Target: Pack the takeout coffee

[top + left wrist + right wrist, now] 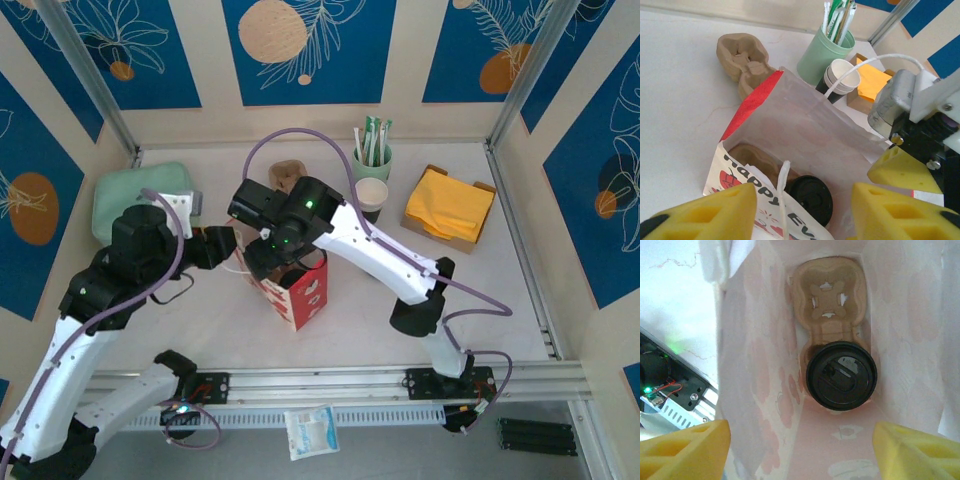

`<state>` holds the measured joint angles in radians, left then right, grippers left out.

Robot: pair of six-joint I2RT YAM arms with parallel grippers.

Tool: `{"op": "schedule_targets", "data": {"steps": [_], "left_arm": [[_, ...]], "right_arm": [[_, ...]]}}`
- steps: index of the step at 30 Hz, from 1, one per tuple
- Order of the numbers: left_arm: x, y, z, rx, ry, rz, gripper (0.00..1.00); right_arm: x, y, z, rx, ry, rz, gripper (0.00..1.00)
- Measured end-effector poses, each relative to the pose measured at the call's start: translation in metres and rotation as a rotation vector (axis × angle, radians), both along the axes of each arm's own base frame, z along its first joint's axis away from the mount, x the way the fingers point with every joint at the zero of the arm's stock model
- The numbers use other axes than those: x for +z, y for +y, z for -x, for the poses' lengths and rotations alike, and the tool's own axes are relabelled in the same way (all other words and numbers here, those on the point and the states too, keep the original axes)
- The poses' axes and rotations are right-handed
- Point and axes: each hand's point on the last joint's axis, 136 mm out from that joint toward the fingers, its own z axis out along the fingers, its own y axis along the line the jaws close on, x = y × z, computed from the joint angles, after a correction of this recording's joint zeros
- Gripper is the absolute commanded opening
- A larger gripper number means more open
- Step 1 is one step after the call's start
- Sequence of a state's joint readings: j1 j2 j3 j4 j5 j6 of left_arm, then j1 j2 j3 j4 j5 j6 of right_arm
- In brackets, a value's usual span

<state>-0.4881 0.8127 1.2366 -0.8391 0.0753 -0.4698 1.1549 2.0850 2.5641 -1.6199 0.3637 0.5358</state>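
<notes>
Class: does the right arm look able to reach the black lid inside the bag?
Probably yes: the right fingers hang open over the bag's mouth, and nothing lies between them and the lid.

This is a robotics lab test cell dressed as a café counter. A white tabletop (200,310) is boxed in by aluminium posts (90,80) and blue flower-printed panels (310,45) at 9, 12 and 3 o'clock. Two robot arms (380,250) are bolted to a metal rail (330,385) at 6 o'clock. Takeout props stand between 12 and 2 o'clock: a paper coffee cup (371,195), a green cup of sticks (372,160) and a box of yellow napkins (450,208).
</notes>
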Motion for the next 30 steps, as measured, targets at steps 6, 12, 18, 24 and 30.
{"op": "schedule_targets", "data": {"steps": [6,12,18,24,30], "left_arm": [[0.01,0.001,0.003,-0.003,-0.014,0.009,0.64],[0.023,0.001,0.004,-0.007,-0.031,0.02,0.73],[0.037,-0.003,0.003,-0.023,-0.043,0.03,0.83],[0.05,-0.01,-0.002,-0.042,-0.05,0.049,1.0],[0.061,-0.018,-0.012,-0.056,-0.05,0.058,0.99]], "right_arm": [[0.015,-0.003,0.008,0.002,-0.014,-0.038,0.74],[0.029,-0.007,0.013,0.001,-0.026,-0.074,0.74],[0.045,-0.013,0.015,0.0,-0.043,-0.112,0.74],[0.075,-0.029,0.014,-0.016,-0.082,-0.192,0.74],[0.107,-0.053,-0.005,-0.074,-0.147,-0.3,0.74]]}}
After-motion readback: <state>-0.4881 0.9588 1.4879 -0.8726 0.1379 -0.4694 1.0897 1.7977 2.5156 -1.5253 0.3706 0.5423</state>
